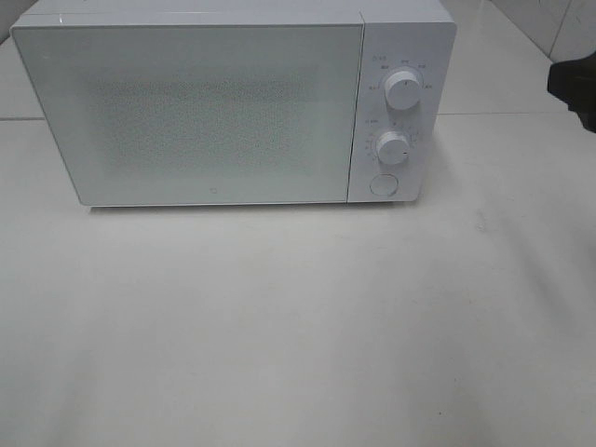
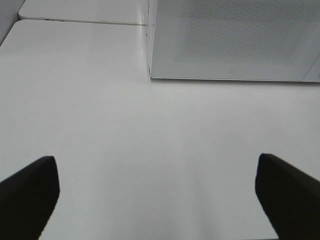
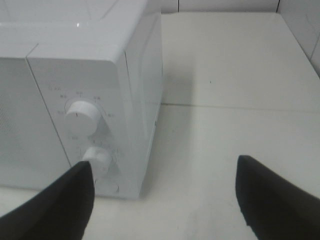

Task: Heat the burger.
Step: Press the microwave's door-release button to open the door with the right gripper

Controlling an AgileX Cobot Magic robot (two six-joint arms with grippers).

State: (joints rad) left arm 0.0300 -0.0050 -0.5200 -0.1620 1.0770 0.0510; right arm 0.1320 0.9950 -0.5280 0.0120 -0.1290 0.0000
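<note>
High view: a white microwave (image 1: 223, 112) is sitting on a white table (image 1: 298, 326), door closed, with an upper dial (image 1: 403, 90), lower dial (image 1: 392, 147) and round button (image 1: 383, 184) on its right panel.

Left wrist view: the left gripper (image 2: 155, 162) is hovering over the table, fingers wide apart, facing the microwave door.

Right wrist view: the right gripper (image 3: 165, 164) is hovering beside the control panel, fingers wide apart.

The burger is showing in no view, so where it is cannot be told.

The burger is not visible in any view.
</note>
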